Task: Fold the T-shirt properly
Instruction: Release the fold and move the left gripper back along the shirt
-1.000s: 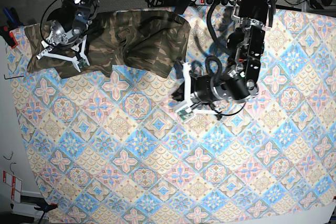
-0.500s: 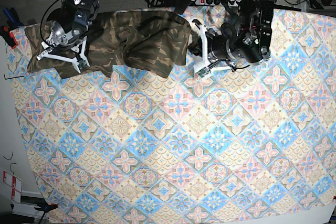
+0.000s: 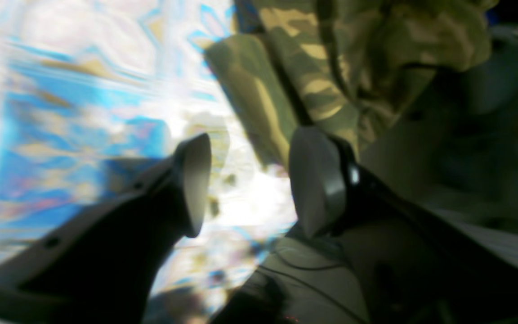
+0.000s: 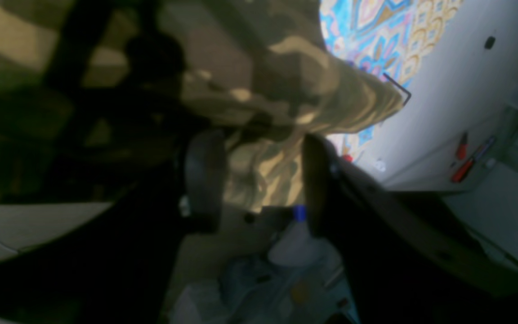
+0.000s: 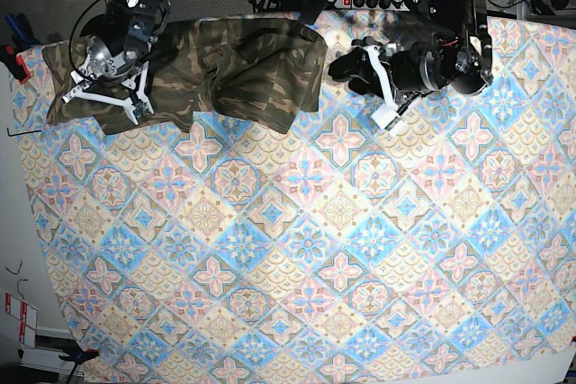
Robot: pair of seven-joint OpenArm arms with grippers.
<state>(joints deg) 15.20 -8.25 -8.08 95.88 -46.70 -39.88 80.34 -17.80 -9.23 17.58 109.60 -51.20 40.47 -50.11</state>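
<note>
Now left gripper swung down beside T-shirt; jaws apart.

1. The left gripper points sideways from its arm at the far edge, jaws parted with nothing between its pads.
2. The right gripper hangs low, dark fingers half open.

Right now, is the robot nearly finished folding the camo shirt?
Not yet. The soft camouflage T-shirt lies bunched and wrinkled at the far edge of the blue-and-pink patterned tablecloth, with no neat fold visible. In hand: the right gripper sits over the shirt's end, jaws open with nothing between them; the left gripper is open beside the other edge. Flattening and folding remain.
</note>
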